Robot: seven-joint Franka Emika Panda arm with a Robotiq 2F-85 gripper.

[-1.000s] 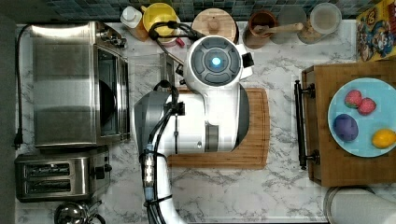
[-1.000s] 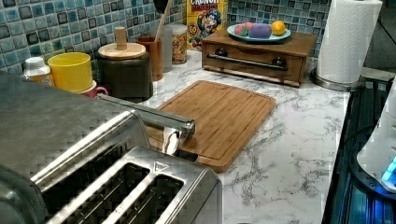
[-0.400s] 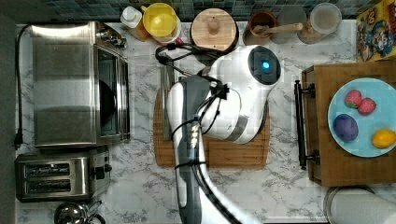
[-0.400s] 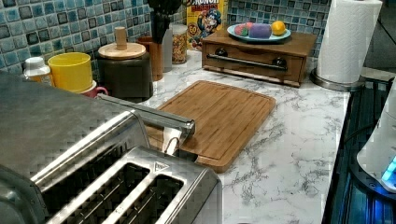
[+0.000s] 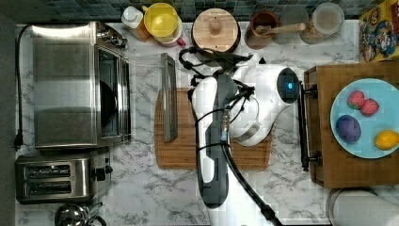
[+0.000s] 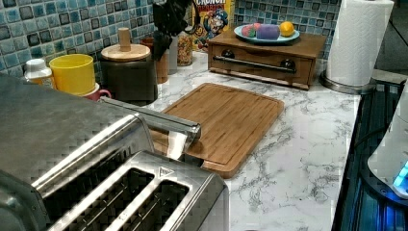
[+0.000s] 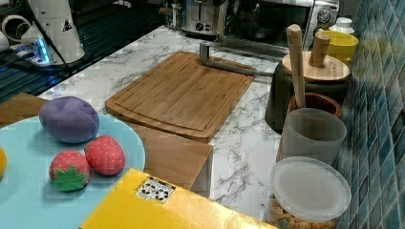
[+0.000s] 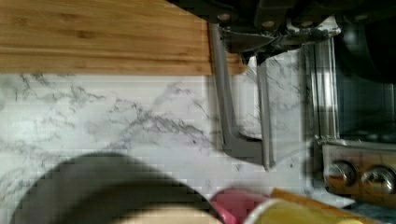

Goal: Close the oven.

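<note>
The oven (image 5: 77, 84) sits at the top view's left with its glass door (image 5: 146, 96) dropped flat and the bar handle (image 5: 168, 96) lying over the board (image 5: 211, 150) edge, knobs (image 8: 362, 175) toward the tiled wall. The arm (image 5: 235, 113) hangs above the board, and the claw (image 6: 171, 19) is a dark shape near the cereal box (image 6: 214, 21), so I cannot tell whether it is open. That box reads "CRUNCH", its first word cut off; the toaster (image 5: 59, 179) stands just beside the oven
</note>
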